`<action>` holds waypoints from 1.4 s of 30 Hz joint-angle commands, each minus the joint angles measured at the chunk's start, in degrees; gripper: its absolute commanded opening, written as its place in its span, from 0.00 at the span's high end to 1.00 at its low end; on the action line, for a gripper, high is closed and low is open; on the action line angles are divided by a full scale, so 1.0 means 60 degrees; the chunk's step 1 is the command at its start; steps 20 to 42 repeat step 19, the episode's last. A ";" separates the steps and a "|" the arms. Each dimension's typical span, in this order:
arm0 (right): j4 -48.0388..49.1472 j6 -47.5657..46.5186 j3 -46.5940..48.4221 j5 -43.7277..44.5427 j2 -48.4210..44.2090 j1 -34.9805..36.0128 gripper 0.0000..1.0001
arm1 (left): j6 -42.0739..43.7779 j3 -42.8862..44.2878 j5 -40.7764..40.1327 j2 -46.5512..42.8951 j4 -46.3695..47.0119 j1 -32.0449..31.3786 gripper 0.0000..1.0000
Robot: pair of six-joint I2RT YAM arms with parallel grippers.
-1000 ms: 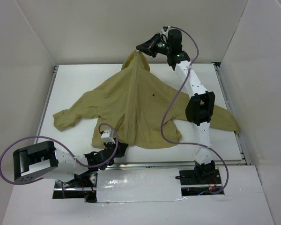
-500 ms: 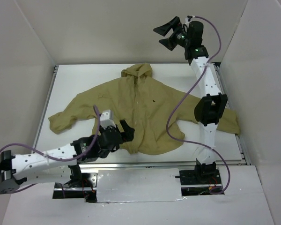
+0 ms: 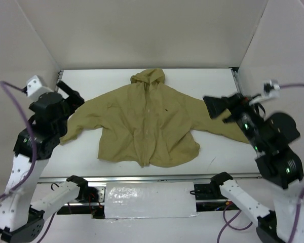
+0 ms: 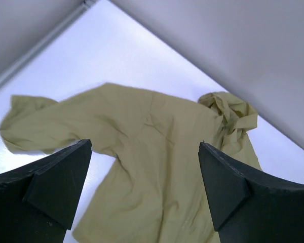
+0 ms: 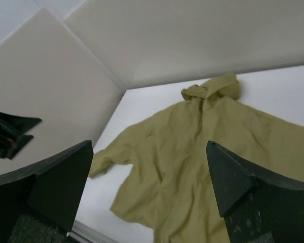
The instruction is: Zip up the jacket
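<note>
The olive-tan jacket (image 3: 147,121) lies flat and face up on the white table (image 3: 213,152), hood (image 3: 149,77) at the far side and sleeves spread left and right. Its two front halves meet along the centre zipper line (image 3: 148,126), which runs from collar to hem. My left gripper (image 3: 71,95) hangs raised over the left sleeve end, open and empty. My right gripper (image 3: 219,109) hangs raised over the right sleeve, also open and empty. From the left wrist, the jacket (image 4: 157,152) lies far below the open gripper (image 4: 144,147). The right wrist view shows the jacket (image 5: 202,152) beneath its open gripper (image 5: 149,147).
Tall white walls (image 3: 142,35) close in the table at the back and both sides. A foil-covered panel (image 3: 149,200) sits at the near edge between the arm bases. Purple cables (image 3: 15,106) loop off both arms.
Both grippers have opened and let go of the jacket, the right at the collar and the left at the hem. Both arms have pulled back and up to the sides. The jacket has settled flat.
</note>
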 commanded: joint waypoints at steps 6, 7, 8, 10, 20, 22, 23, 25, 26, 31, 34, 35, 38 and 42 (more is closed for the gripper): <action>-0.2931 -0.0566 -0.2197 0.2149 -0.3651 0.0105 0.00 | 0.1471 -0.0160 -0.0585 -0.2085 -0.2030 0.0142 0.01; -0.3296 -0.0581 -0.2183 0.2180 -0.3813 0.0091 0.00 | 0.1500 -0.0277 -0.0571 -0.2319 -0.2162 0.0142 0.01; -0.3459 -0.0625 -0.2183 0.2252 -0.4047 0.0091 0.00 | 0.1587 -0.0525 -0.0542 -0.2771 -0.2323 0.0142 0.01; -0.3810 -0.0625 -0.2284 0.2545 -0.4210 0.0091 0.00 | 0.1647 -0.0891 -0.0628 -0.3314 -0.2514 0.0142 0.01; -0.3651 -0.0567 -0.2812 0.3102 -0.4152 0.0106 0.00 | 0.1574 -0.1317 -0.1156 -0.3947 -0.2984 0.0142 0.01; -0.3651 -0.0567 -0.2812 0.3102 -0.4152 0.0106 0.00 | 0.1574 -0.1317 -0.1156 -0.3947 -0.2984 0.0142 0.01; -0.3651 -0.0567 -0.2812 0.3102 -0.4152 0.0106 0.00 | 0.1574 -0.1317 -0.1156 -0.3947 -0.2984 0.0142 0.01; -0.3651 -0.0567 -0.2812 0.3102 -0.4152 0.0106 0.00 | 0.1574 -0.1317 -0.1156 -0.3947 -0.2984 0.0142 0.01; -0.3651 -0.0567 -0.2812 0.3102 -0.4152 0.0106 0.00 | 0.1574 -0.1317 -0.1156 -0.3947 -0.2984 0.0142 0.01; -0.3651 -0.0567 -0.2812 0.3102 -0.4152 0.0106 0.00 | 0.1574 -0.1317 -0.1156 -0.3947 -0.2984 0.0142 0.01; -0.3651 -0.0567 -0.2812 0.3102 -0.4152 0.0106 0.00 | 0.1574 -0.1317 -0.1156 -0.3947 -0.2984 0.0142 0.01; -0.3651 -0.0567 -0.2812 0.3102 -0.4152 0.0106 0.00 | 0.1574 -0.1317 -0.1156 -0.3947 -0.2984 0.0142 0.01; -0.3651 -0.0567 -0.2812 0.3102 -0.4152 0.0106 0.00 | 0.1574 -0.1317 -0.1156 -0.3947 -0.2984 0.0142 0.01; -0.3651 -0.0567 -0.2812 0.3102 -0.4152 0.0106 0.00 | 0.1574 -0.1317 -0.1156 -0.3947 -0.2984 0.0142 0.01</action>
